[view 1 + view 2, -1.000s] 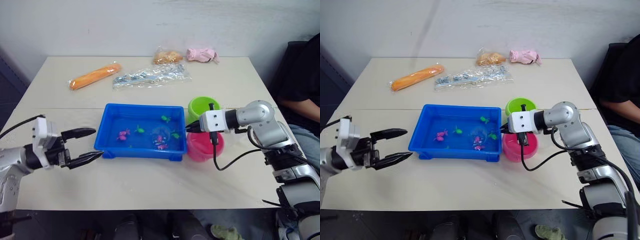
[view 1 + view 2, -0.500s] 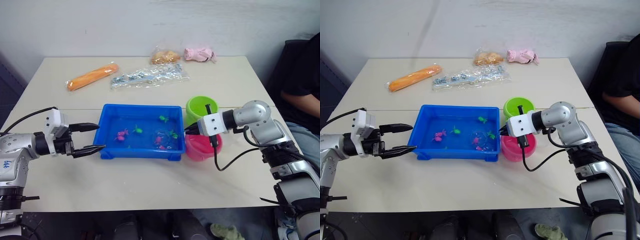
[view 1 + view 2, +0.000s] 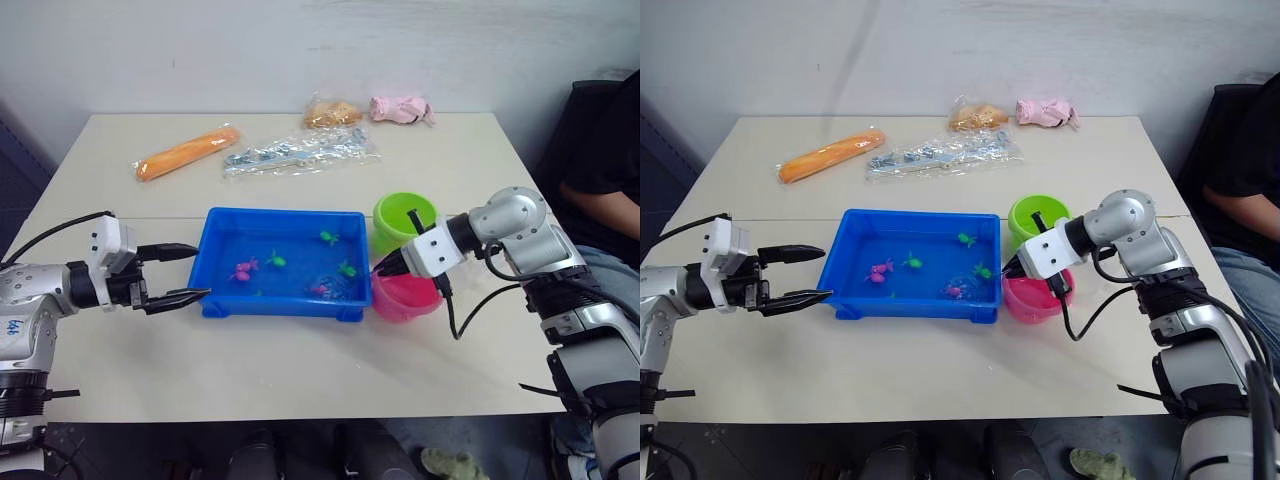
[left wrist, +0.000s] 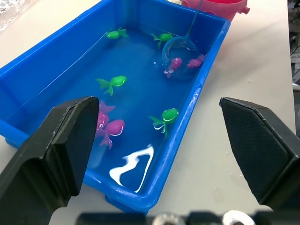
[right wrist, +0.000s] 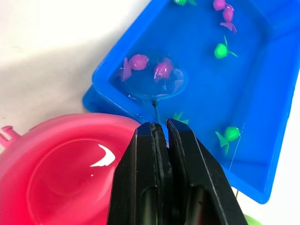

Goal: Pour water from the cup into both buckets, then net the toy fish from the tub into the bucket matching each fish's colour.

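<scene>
Net (image 5: 157,84) (right hand (image 5: 159,129) pinching its handle) holds pink fish (image 5: 163,69) in tub (image 3: 215,225); left hand (image 3: 178,273) agape.

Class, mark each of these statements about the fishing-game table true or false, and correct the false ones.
1. The right gripper is shut on the net's thin black handle. True.
2. The round blue-rimmed net hoop hangs above the lime green plastic bucket. False: it sits in the shallow bright blue plastic tub, around two pink toy fish.
3. The left gripper is open, beside the tub's end. True.
4. The pink plastic bucket is full of green fish. False: no fish is seen in it.
5. An orange bagged item lies on the table's far side. True.
</scene>
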Available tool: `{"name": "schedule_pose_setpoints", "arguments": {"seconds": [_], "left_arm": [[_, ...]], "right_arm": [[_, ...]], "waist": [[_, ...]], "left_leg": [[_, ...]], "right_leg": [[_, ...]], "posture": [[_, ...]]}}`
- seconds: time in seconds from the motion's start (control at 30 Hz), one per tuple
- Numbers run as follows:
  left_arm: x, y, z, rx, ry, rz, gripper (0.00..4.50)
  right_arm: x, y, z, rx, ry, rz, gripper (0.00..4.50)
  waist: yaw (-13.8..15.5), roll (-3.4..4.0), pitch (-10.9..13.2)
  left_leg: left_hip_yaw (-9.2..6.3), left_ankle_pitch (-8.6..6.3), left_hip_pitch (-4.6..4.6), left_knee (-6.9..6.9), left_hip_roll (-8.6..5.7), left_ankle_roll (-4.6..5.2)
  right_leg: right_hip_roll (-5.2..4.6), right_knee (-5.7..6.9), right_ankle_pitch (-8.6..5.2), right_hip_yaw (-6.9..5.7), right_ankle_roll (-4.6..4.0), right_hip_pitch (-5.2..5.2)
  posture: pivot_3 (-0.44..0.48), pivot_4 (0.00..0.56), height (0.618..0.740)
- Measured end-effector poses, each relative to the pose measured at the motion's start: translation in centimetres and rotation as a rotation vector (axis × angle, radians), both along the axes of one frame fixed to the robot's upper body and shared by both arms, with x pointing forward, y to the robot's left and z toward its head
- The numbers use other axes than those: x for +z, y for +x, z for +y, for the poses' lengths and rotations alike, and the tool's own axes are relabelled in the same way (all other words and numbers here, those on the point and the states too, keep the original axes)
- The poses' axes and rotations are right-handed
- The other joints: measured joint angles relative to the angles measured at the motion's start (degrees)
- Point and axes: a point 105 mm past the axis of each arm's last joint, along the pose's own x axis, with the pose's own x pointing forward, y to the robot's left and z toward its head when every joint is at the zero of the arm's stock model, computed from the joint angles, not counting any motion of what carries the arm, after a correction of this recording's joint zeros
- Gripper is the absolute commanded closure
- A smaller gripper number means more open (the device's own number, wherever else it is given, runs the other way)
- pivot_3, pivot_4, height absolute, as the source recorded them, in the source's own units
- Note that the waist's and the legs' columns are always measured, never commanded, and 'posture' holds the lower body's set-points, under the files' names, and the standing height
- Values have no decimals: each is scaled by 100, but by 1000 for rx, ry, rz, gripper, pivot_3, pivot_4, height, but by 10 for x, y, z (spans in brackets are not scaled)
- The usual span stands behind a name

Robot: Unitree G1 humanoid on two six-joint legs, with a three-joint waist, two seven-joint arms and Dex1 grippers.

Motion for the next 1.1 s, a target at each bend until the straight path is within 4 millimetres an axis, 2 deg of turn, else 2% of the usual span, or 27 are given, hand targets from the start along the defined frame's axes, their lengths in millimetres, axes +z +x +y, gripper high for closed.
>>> {"name": "schedule_pose_setpoints", "arguments": {"seconds": [0.27,0.5,0.87,1.1], "left_arm": [[0,1,0,11,-8,-8,58],[-1,1,-1,16,-14,-15,58],[-2,1,-1,26,-14,-16,58],[2,3,-2,21,-18,-31,58]], "right_arm": [[8,4,-1,-28,24,41,4500],[28,11,-6,-76,47,46,4500],[24,8,-5,-117,111,162,4500],[28,10,-12,-187,159,228,4500]], "waist": [[3,0,0],[-6,2,1],[0,2,1],[4,2,1]], "left_leg": [[0,0,0,2,0,0],[-1,0,0,2,0,0],[-1,0,0,2,0,0],[-1,0,0,2,0,0]], "right_leg": [[-1,2,0,0,0,0],[0,3,0,-1,0,-1],[-1,3,0,-1,0,-1],[-1,2,0,-1,0,-1]], "posture": [[0,150,740],[0,150,740],[0,150,740],[0,150,740]]}}
